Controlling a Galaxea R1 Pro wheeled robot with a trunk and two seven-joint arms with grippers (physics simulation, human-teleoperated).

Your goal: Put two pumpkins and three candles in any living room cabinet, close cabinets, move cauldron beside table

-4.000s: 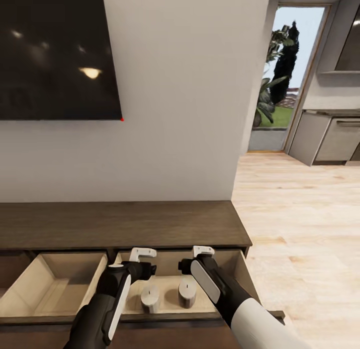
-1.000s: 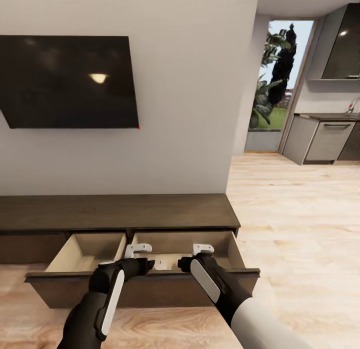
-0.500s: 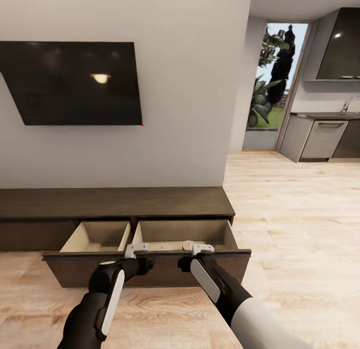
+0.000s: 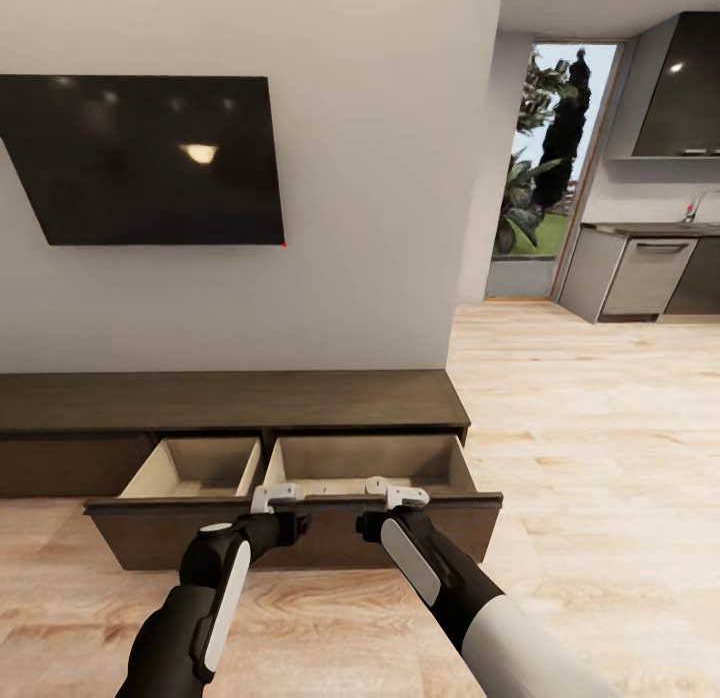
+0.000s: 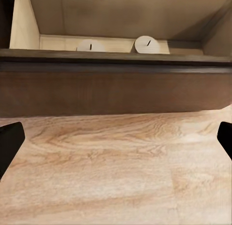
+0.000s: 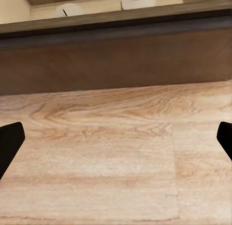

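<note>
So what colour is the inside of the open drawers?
Pale beige drawer interiors, clearest in the head view.

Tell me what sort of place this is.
Most likely a home living room opening onto a kitchen: a wall-mounted television hangs above a long low cabinet with open drawers, and kitchen units stand beyond the wood floor.

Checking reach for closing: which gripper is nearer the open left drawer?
Left. The left gripper hangs before the divider beside the left drawer; the right gripper sits farther along, before the right drawer.
</note>
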